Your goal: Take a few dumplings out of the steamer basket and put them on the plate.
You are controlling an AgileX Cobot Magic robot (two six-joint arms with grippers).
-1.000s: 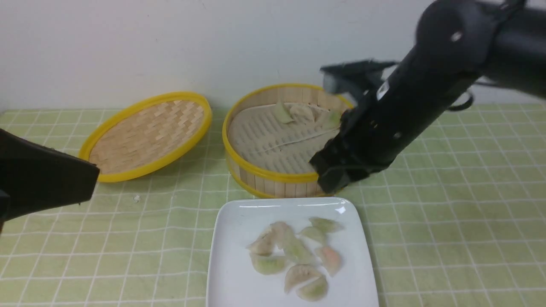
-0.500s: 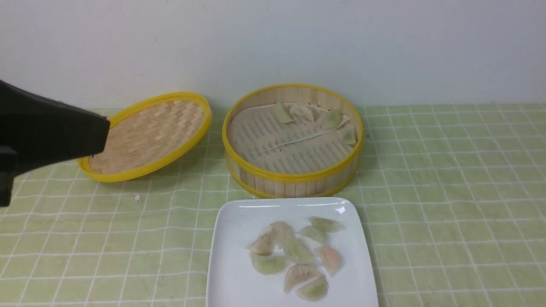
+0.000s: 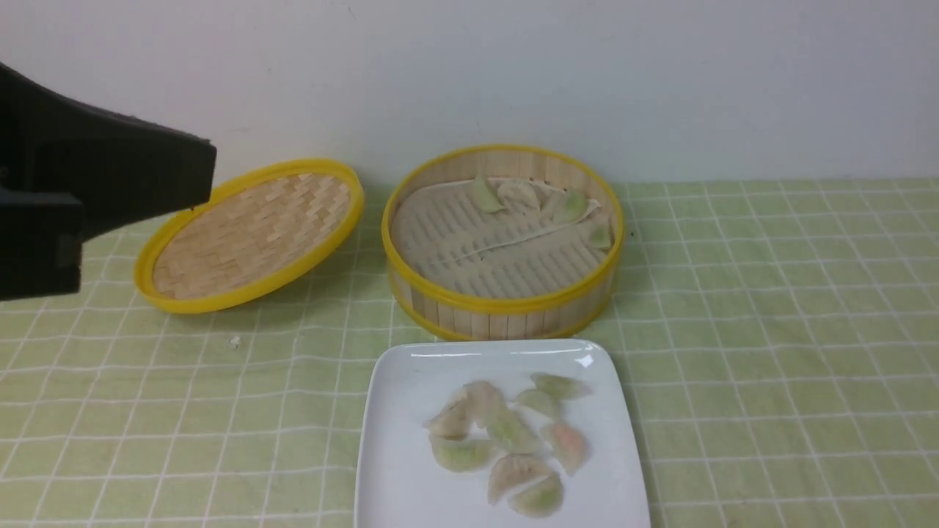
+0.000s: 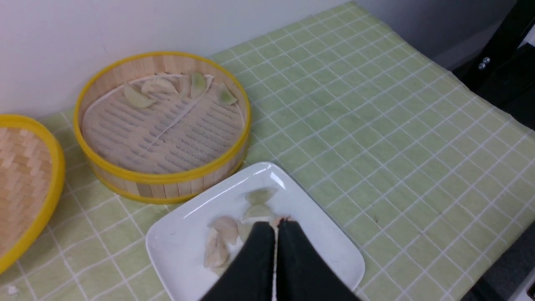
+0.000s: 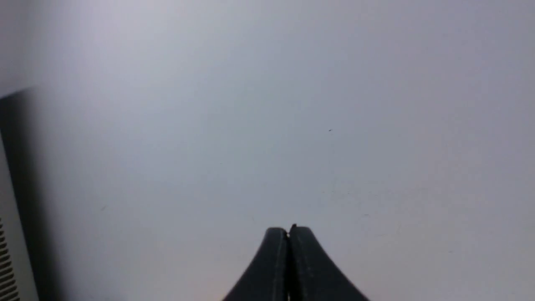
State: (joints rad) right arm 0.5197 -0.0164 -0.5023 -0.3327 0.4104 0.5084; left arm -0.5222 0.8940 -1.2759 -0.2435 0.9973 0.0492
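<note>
The steamer basket (image 3: 499,304) stands at the back centre, with several dumplings (image 3: 513,194) along its far wall. The white plate (image 3: 411,389) lies in front of it with several dumplings (image 3: 506,433) on it. My left gripper (image 3: 205,172) is raised at the far left, shut and empty. In the left wrist view the left gripper (image 4: 276,223) is seen against the plate (image 4: 184,242), with the basket (image 4: 167,177) beyond. My right gripper (image 5: 288,230) is shut and empty, facing a blank wall; it is out of the front view.
The shallow woven lid (image 3: 249,235) leans to the left of the basket, just below my left gripper. A green checked cloth (image 3: 770,330) covers the table. A small white crumb (image 3: 235,341) lies on the cloth in front of the lid.
My right arm has pulled back from over the basket and left the front view. My left gripper has risen and moved right, toward the lid. The dumplings have not moved.
</note>
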